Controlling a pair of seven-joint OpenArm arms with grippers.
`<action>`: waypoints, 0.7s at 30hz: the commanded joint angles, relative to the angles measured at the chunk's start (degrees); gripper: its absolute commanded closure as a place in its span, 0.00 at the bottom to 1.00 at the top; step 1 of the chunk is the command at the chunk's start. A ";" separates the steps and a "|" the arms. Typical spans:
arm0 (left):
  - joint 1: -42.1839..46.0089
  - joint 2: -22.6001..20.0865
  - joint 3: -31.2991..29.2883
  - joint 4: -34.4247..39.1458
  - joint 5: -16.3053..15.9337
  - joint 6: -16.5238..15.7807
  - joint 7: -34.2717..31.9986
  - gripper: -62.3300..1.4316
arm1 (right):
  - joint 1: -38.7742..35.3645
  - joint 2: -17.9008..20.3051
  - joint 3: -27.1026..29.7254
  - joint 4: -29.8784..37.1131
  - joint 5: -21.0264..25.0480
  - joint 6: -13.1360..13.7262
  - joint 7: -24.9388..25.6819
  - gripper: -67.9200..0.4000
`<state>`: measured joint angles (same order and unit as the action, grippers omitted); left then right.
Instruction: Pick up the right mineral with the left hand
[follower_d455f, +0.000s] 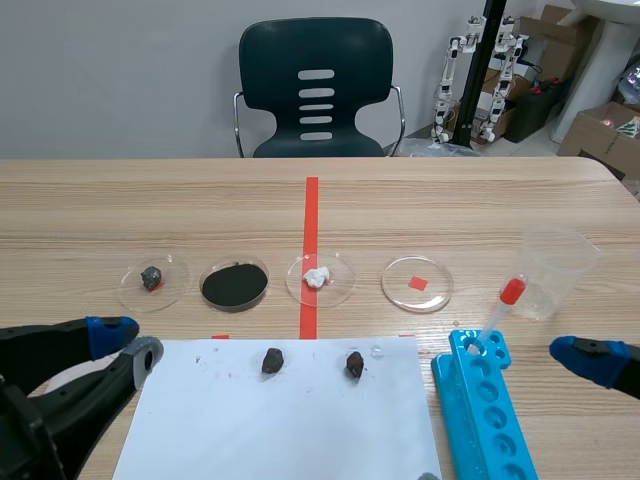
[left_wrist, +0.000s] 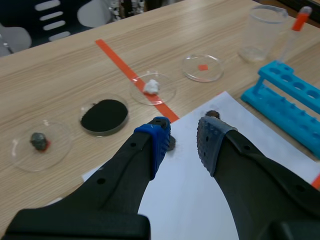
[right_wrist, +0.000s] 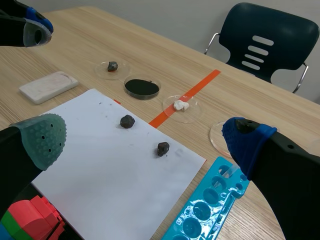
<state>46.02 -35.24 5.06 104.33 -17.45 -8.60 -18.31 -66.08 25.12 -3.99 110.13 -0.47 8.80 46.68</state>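
Left pincer (follower_d455f: 128, 342): barely open, empty.
Right mineral (follower_d455f: 354, 364): on paper (follower_d455f: 280, 430), to pincer's right, past the other mineral (follower_d455f: 272, 360).

Bare paper (follower_d455f: 300, 430) around right mineral (follower_d455f: 355, 364); left mineral (follower_d455f: 272, 360), blue rack (follower_d455f: 485, 410) well aside.

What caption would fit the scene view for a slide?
The left mineral and the right mineral lie apart on white paper; the left end effector, barely open, is at the paper's left edge.
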 joint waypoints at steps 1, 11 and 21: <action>-0.17 1.18 0.02 1.09 0.87 0.07 -0.92 0.71 | 0.22 0.26 0.15 0.66 0.66 -0.02 1.03 0.00; -0.13 1.25 0.00 1.05 2.45 -0.09 0.11 0.10 | 0.22 0.26 0.15 0.66 0.66 -0.02 1.03 0.00; -0.15 1.25 0.00 1.05 2.45 0.15 0.13 0.10 | 0.22 0.26 0.15 0.66 0.66 -0.02 1.03 0.00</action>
<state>45.87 -34.30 5.10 104.33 -14.61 -8.58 -17.41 -66.08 25.12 -3.99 110.13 -0.47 8.80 46.68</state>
